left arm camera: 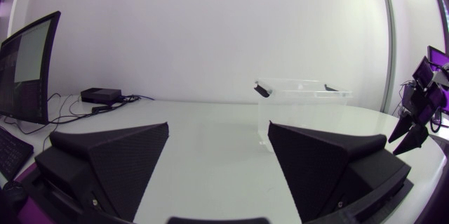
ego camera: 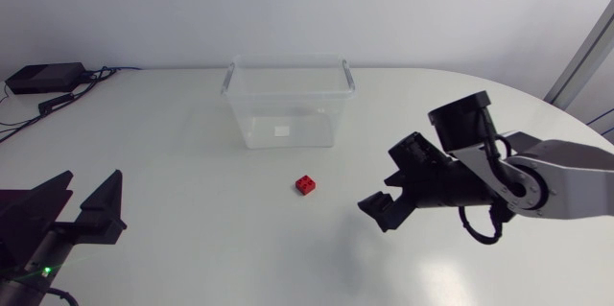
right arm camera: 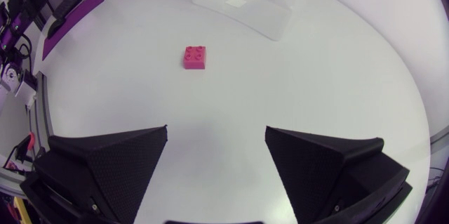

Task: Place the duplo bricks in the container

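Left arm: comes in low at the near left corner of the desk (ego camera: 192,153), lying roughly level and facing across it.
Left hand (ego camera: 91,189): released, fingers spread wide, nothing between them.
Right arm: enters from the right edge, its wrist bent and tipped down over the desk.
Right hand (ego camera: 379,210): released, fingers wide apart and gripping nothing, hanging above the desk to the right of the brick.
Brick (ego camera: 306,185): red, studs up, resting on the desk ahead of the right hand and apart from it, just in front of the container and outside it.
Container (ego camera: 288,119): clear, open-topped, upright at the back middle of the desk.
Black box (ego camera: 43,78): at the far left corner, with cables.
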`<state>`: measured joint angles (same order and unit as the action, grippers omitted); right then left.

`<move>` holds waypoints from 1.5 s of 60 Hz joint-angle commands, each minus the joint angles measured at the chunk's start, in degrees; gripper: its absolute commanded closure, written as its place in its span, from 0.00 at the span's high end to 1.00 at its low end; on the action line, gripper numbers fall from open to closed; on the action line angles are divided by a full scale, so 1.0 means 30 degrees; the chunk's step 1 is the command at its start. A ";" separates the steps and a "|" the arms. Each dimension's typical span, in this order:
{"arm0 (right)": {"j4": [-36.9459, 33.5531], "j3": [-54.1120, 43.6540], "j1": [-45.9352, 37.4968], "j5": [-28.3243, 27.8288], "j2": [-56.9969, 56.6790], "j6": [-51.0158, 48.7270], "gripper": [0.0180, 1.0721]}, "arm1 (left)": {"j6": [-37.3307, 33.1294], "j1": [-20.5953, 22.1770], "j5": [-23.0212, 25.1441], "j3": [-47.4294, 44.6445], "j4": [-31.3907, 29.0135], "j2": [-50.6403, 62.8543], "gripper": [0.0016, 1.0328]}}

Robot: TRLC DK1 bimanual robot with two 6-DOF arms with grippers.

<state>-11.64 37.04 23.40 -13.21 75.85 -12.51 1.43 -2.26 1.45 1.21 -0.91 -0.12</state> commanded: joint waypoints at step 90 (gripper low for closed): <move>-0.0134 1.0653 0.4447 0.3467 1.2801 0.3409 0.96 | -0.0067 -0.0154 0.0072 -0.0404 0.0302 -0.0194 0.96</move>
<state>-11.57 67.83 36.07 -3.11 113.19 -3.57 1.43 -2.26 1.45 1.21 -0.91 -0.12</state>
